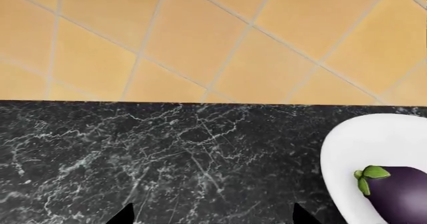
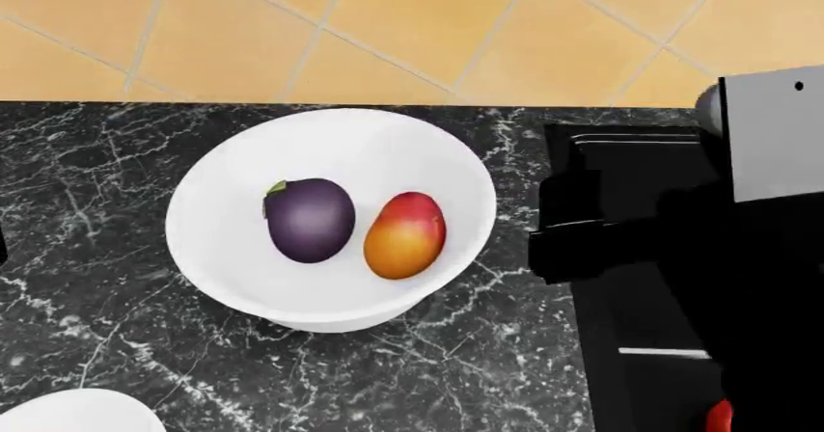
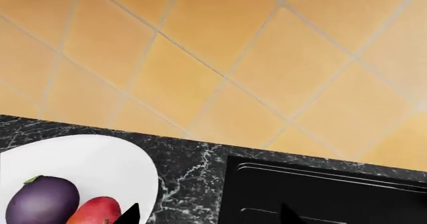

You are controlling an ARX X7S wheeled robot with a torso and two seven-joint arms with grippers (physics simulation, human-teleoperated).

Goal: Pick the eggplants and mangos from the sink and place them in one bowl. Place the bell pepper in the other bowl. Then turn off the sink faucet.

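One eggplant (image 2: 309,219) and one mango (image 2: 404,235) lie side by side in the white bowl (image 2: 232,287) on the tabletop (image 2: 91,191), while the right claw (image 3: 205,215) looks released and empty above the sink (image 2: 644,316), where something red, perhaps the bell pepper (image 2: 721,418), waits.

Your right arm (image 2: 682,249) reaches in dark at the head view's right, beside the bowl (image 2: 219,278). Both grippers show only spread fingertips (image 1: 123,215), holding nothing.
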